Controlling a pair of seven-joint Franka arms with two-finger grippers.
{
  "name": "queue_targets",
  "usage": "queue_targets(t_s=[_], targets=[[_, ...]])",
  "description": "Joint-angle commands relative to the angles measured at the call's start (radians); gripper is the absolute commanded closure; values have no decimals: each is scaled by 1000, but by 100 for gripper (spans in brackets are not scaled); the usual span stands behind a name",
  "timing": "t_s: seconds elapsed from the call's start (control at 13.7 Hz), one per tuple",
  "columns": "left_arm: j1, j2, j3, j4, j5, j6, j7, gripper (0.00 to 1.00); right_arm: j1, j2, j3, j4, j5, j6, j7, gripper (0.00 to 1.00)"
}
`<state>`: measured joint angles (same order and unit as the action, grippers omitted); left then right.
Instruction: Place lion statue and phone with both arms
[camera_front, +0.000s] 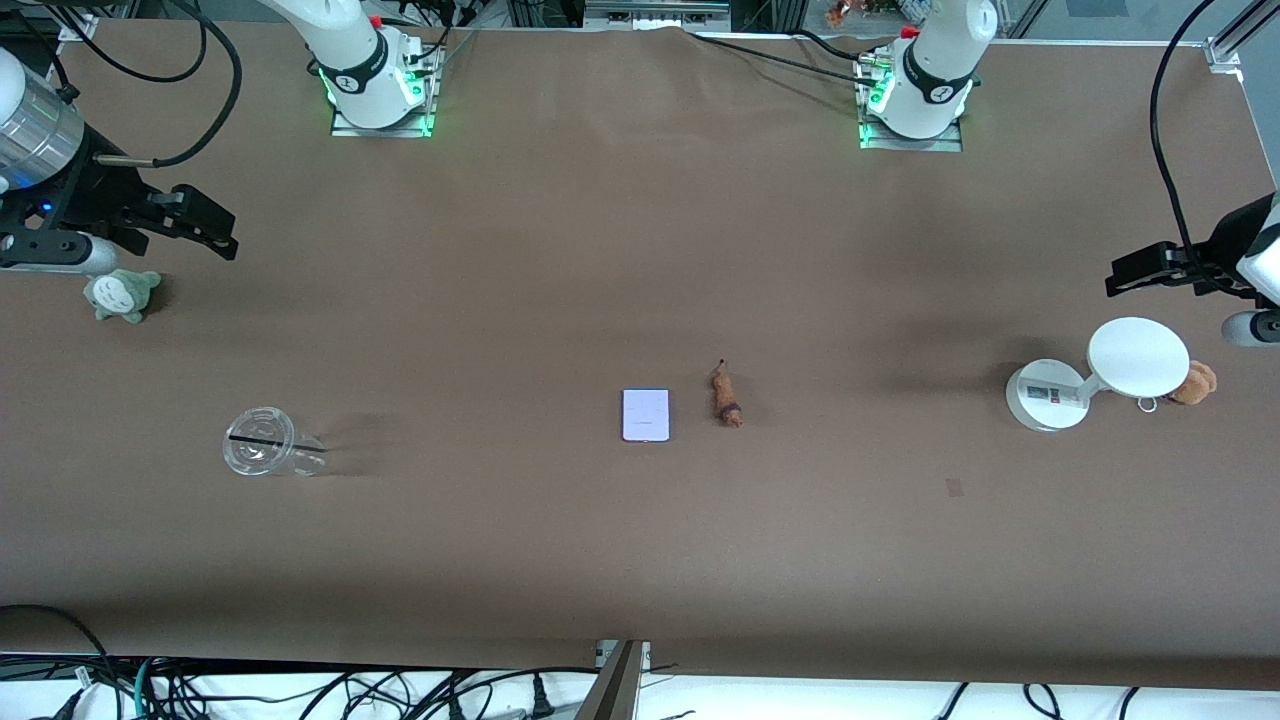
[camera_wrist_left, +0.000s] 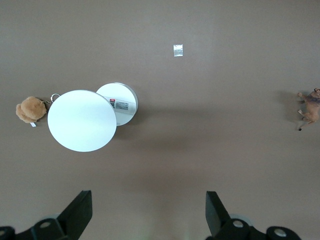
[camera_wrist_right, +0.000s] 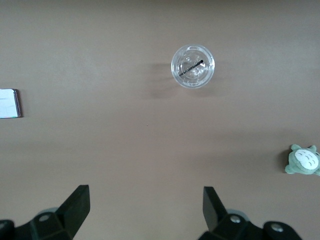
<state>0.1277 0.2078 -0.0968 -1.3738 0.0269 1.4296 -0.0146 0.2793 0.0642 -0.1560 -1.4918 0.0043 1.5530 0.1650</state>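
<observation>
Right now both my grippers are spread wide and hold nothing. My left gripper (camera_front: 1125, 278) hangs over the left arm's end of the table, above the white stand (camera_front: 1090, 385) with its round disc; in the left wrist view its fingers (camera_wrist_left: 80, 210) stand well apart over bare brown table (camera_wrist_left: 200, 165). My right gripper (camera_front: 215, 233) hangs over the right arm's end, close to the grey-green plush (camera_front: 122, 295), fingers (camera_wrist_right: 75, 205) equally parted.

Outward from the left gripper, seen from the front camera: the stand sits just below it at about six o'clock, and a tan plush toy (camera_front: 1193, 382) touches the stand's disc side. Outward from the right gripper: the plush at seven o'clock, and a clear plastic cup (camera_front: 262, 444) nearer the front camera at five.

Both task objects lie mid-table, well apart from either gripper. The lion statue (camera_front: 726, 395) lies on its side, and the phone (camera_front: 645, 414) lies flat just beside it at nine o'clock, not touching.

I judge that nothing has been picked yet; this is the reach step. Next I should bring the left gripper over the lion and the right over the phone, then descend. The phone lies flat and thin, so it calls for a careful edge grip.
</observation>
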Motion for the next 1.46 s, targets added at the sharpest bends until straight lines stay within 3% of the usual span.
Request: queue_targets(t_s=[0.0, 1.39], targets=[[6, 21, -1, 38, -15, -12, 24, 0, 1, 6, 1, 18, 6, -4, -5, 0], [9, 21, -1, 39, -18, -14, 28, 0, 31, 6, 1, 18, 5, -2, 4, 0]])
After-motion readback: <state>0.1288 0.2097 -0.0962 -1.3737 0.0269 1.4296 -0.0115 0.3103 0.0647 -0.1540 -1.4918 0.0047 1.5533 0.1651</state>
